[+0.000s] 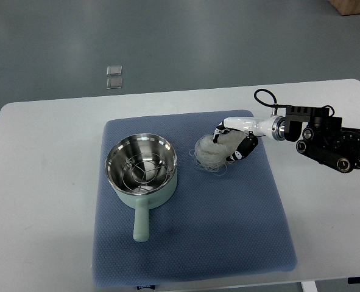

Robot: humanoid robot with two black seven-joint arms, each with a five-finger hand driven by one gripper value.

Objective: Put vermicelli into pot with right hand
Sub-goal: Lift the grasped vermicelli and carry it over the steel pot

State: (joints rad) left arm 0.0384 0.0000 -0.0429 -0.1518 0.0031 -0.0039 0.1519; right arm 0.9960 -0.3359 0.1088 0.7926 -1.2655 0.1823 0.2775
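Scene: white bench point(45, 182), blue mat point(228, 243) | pot point(141, 164) mint, wire rack inside, handle toward viewer | vermicelli point(211, 152) just right of pot, on mat | right hand point(236, 141) fingers curled around its right side | Handling: likely light, springy, brittle, strands stray; grip bundle's middle

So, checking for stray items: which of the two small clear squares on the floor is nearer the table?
The lower clear square, just below the upper clear square.
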